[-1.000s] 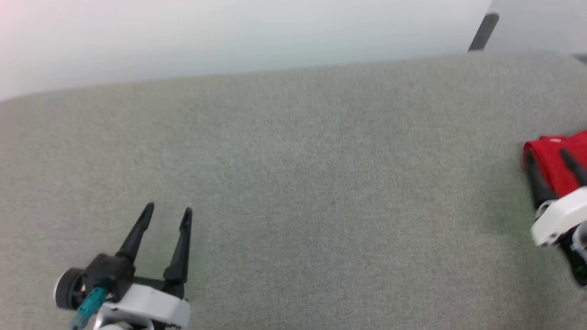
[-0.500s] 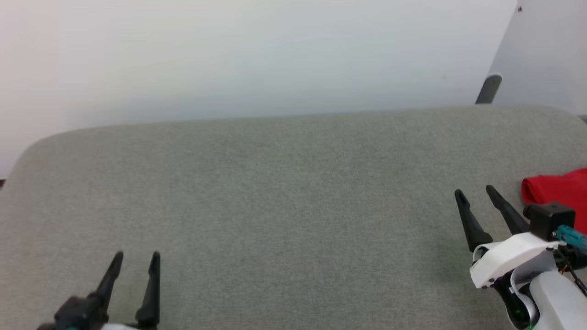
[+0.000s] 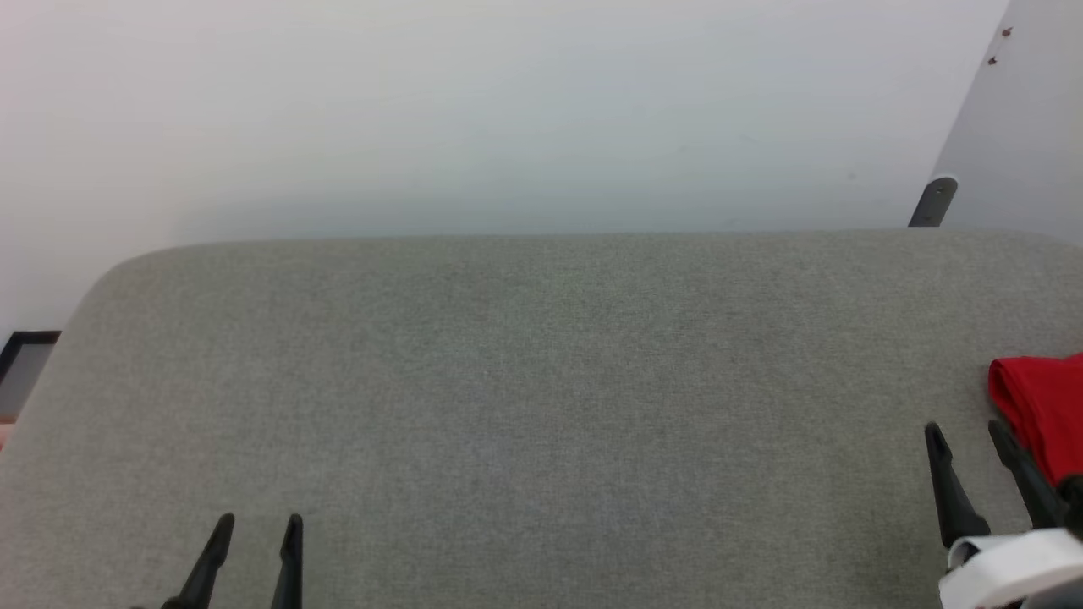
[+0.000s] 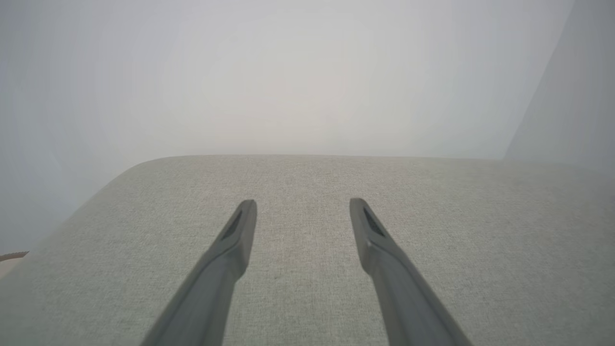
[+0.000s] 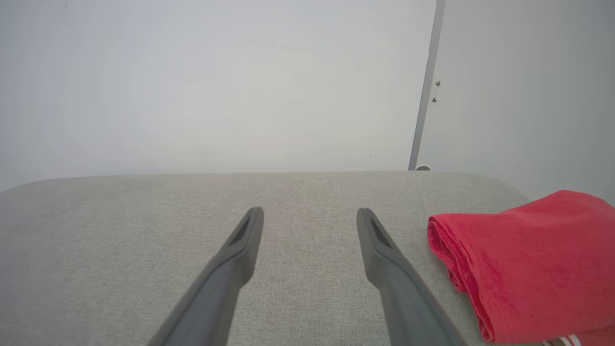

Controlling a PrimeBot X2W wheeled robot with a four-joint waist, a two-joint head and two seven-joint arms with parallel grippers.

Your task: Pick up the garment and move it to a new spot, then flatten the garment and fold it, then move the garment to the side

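The garment [image 3: 1047, 410] lies folded into a red bundle at the right edge of the grey table [image 3: 541, 381]; in the right wrist view the garment [image 5: 528, 259] sits just right of my fingers, a bit of striped trim showing at its lower edge. My right gripper [image 3: 967, 433] is open, empty, just left of the garment and apart from it; it shows again as the right gripper [image 5: 310, 212] over bare cloth. Low at the left, my left gripper [image 3: 258, 523] is open and empty above the table, seen too as the left gripper [image 4: 301, 203].
A pale wall rises behind the table's far rounded edge [image 3: 541, 238]. A grey post [image 3: 931, 201] stands at the back right corner by a wall panel. The table's left rounded corner [image 3: 93, 288] drops off to the floor [image 3: 21, 364].
The head camera has tilted up, showing more wall. My right gripper has pulled back to the left of the garment. The left gripper has withdrawn toward the near edge.
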